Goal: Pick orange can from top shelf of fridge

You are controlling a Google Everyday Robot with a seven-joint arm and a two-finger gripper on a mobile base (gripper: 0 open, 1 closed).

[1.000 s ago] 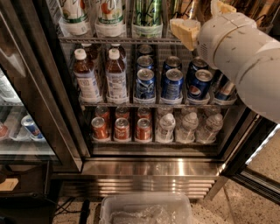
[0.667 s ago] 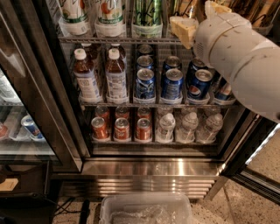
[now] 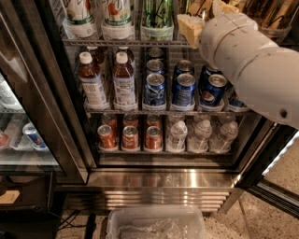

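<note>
Gripper (image 3: pixel 202 18) has edged left along the top shelf (image 3: pixel 117 42) and is now at the orange can (image 3: pixel 187 5), just right of the green can (image 3: pixel 158 18). Grip state: part open. Grasp looks imminent.

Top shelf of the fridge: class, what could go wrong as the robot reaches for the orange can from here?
1. The bulky white arm blocks the view where the end effector sits at the silvery wire top shelf, so it may grab wrongly.
2. The tall green can stands just beside it and could be knocked.
</note>
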